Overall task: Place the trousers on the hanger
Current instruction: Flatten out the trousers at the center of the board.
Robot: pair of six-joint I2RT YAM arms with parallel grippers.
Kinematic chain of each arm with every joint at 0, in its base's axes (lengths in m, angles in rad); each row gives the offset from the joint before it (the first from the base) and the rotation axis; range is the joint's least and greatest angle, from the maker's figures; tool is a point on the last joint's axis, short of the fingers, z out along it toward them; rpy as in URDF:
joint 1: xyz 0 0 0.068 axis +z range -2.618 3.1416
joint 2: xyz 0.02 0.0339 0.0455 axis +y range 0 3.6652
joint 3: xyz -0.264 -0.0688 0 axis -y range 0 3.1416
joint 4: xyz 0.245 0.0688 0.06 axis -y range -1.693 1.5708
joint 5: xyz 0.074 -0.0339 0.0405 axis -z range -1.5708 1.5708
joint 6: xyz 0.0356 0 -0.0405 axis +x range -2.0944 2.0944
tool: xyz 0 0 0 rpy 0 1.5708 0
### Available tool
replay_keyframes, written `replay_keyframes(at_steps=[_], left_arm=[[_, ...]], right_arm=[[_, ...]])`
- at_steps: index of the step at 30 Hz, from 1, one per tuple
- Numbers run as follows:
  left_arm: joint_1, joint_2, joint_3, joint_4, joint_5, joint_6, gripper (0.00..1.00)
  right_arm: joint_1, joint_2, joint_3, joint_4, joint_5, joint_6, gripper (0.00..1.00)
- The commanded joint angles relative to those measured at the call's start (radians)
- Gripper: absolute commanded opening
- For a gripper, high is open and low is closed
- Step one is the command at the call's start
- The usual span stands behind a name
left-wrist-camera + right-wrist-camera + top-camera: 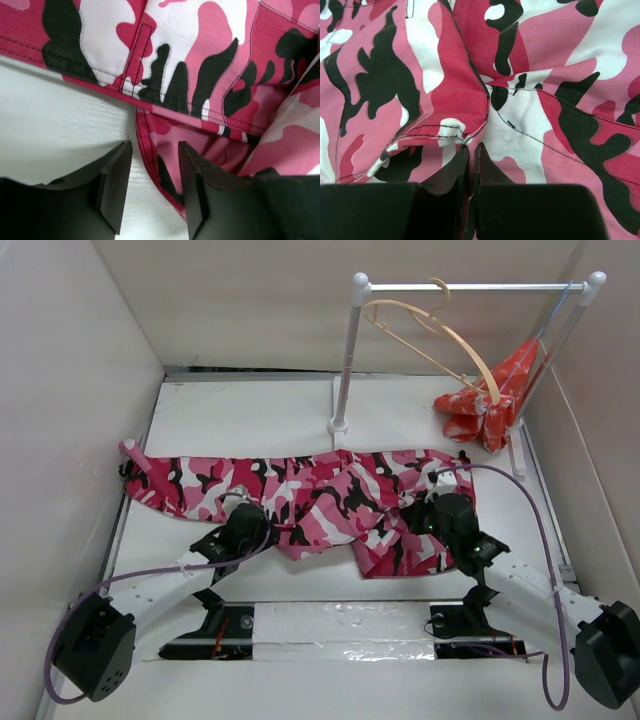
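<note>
My left fingers [112, 182] are apart, straddling the hem of the trousers [300, 490] spread on the counter [250, 410]; reach deeper before closing. My right fingers [490, 172] look clamped on a fold. Lift evenly toward the hanger [440, 335], well apart on the rail [470, 286].

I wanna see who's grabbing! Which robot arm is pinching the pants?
The right arm: its jaws are squeezed shut on a fold of the trousers. On the left arm the jaws stand open, with the trousers' edge between them.
</note>
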Motion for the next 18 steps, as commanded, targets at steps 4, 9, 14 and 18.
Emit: replay_keyframes(at_steps=[4, 9, 14, 18], left_arm=[[0.001, 0.024, 0.049, 0.086, -0.040, -0.011, 0.00], [0.001, -0.232, 0.277, -0.157, -0.043, 0.041, 0.00], [0.001, -0.404, 0.581, -0.442, -0.310, 0.093, 0.00], [0.001, -0.467, 0.713, -0.525, -0.555, 0.104, 0.00]], right_arm=[[-0.009, -0.035, 0.001, 0.072, -0.027, -0.012, 0.01], [0.001, -0.029, 0.021, 0.049, -0.061, -0.020, 0.03], [0.092, 0.003, 0.038, 0.098, -0.122, -0.026, 0.08], [0.252, 0.101, 0.110, 0.103, -0.183, -0.058, 0.13]])
